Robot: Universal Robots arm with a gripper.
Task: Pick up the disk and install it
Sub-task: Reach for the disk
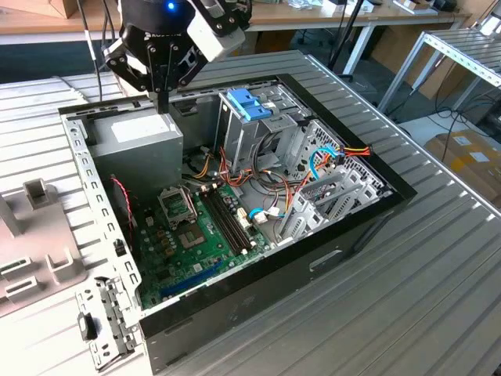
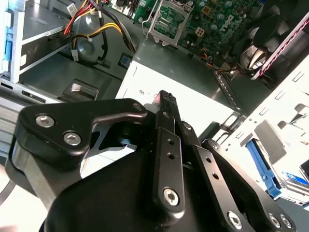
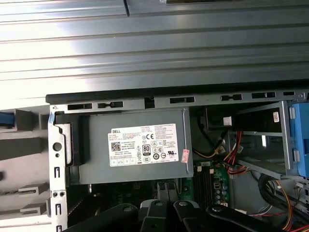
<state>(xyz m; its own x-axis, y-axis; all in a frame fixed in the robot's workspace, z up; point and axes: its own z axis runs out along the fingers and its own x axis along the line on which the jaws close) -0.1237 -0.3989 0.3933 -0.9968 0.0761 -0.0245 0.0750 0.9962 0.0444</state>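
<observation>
Tabletop (image 1: 438, 298) of ribbed grey metal carries the open computer case (image 1: 258, 290); pincer (image 1: 163, 106) hangs pressed together.

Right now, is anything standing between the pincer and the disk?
Possibly the case wall. The pincer, shut and empty, hangs over the power-supply box inside the case. A blue-ended piece, likely the disk, lies outside that wall. Whether the pincer clears the rim is unclear.

The power-supply box (image 3: 96, 154) bears a white sticker (image 3: 148, 144) with barcode and certification marks, its print too small to read.
</observation>
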